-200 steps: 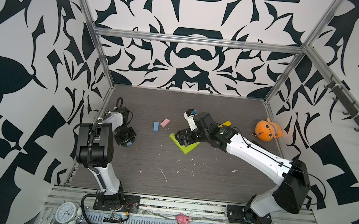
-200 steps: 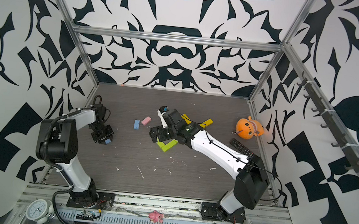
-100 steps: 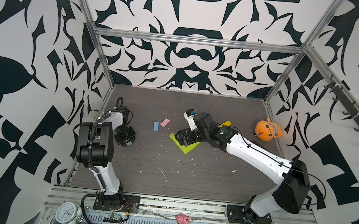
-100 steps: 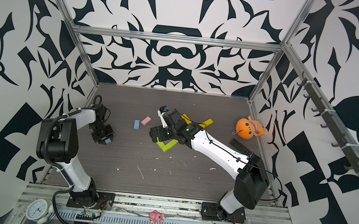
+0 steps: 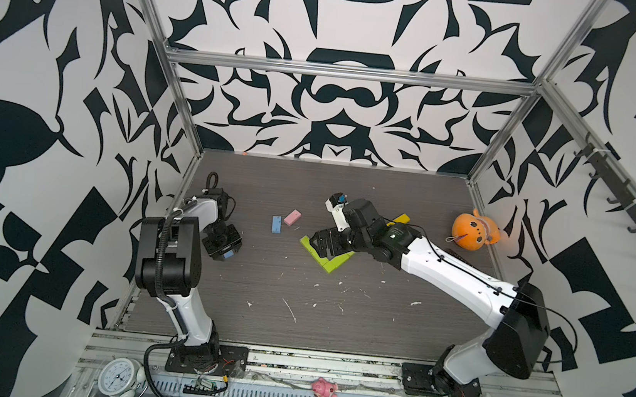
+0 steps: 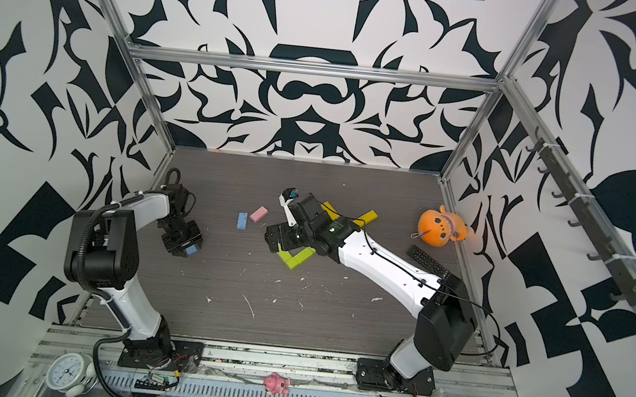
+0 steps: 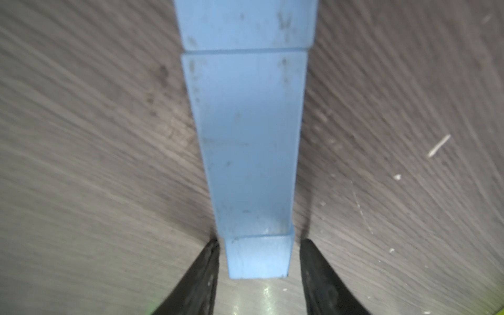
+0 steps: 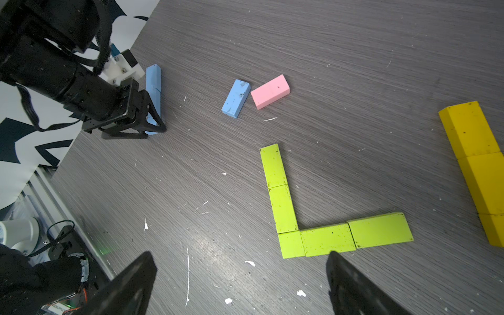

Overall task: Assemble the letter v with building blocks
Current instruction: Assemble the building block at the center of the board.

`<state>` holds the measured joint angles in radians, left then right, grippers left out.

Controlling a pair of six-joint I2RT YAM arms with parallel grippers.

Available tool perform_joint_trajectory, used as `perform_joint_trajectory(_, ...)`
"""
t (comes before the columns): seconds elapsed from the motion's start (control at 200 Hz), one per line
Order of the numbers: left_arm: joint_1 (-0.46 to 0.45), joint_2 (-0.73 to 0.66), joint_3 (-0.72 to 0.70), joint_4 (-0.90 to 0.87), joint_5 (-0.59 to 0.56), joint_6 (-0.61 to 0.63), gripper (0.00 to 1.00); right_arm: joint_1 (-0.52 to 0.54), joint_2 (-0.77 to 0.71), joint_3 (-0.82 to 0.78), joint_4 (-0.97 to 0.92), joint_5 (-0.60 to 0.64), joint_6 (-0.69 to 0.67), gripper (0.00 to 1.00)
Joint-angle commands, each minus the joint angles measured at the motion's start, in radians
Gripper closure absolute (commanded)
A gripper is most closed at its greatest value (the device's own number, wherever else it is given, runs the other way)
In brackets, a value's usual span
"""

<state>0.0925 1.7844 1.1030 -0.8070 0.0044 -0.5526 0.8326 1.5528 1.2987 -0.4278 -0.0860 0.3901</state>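
One plush toy (image 5: pixel 471 235) lies well apart from lime blocks (image 5: pixel 335 263).

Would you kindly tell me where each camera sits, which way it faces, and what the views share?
Top views: both sit high in front, looking down at the table; left arm, right arm, left gripper and right gripper all show.
Left wrist: on the left arm, looking along its fingertips at the light blue blocks.
Right wrist: on the right arm, above the lime green blocks, seeing the left gripper; its own fingertips show.
Shared: both wrist views show the light blue blocks.
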Motion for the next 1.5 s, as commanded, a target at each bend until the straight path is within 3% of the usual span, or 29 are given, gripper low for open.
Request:
perform_joint_trajectory(0.0,0.006,-0.031,-0.018,-0.018,0.016,-0.009,0.42,-0.002,-0.013,0.024,0.021,0.001,0.009,0.01)
perform_joint_trajectory(0.2,-0.004,-0.114,-0.054,-0.018,0.085,-0.032,0.32,-0.002,-0.016,0.024,0.019,0.000,0.015,0.01)
perform_joint_trajectory(0.555,-0.111,-0.146,-0.164,0.071,0.189,-0.163,0.25,0.000,-0.013,0.032,0.021,-0.010,0.027,0.01)
perform_joint_trajectory(1.13,-0.128,-0.056,-0.118,0.097,0.048,-0.136,0.16,0.000,-0.023,0.033,0.012,-0.004,0.025,0.01)
perform_joint_trajectory(1.205,-0.127,-0.059,-0.119,0.110,0.043,-0.132,0.11,-0.001,-0.023,0.033,0.012,-0.004,0.023,0.01)
perform_joint_trajectory(1.495,-0.126,-0.035,-0.081,0.119,0.039,-0.127,0.07,0.000,-0.022,0.031,0.014,-0.006,0.021,0.01)
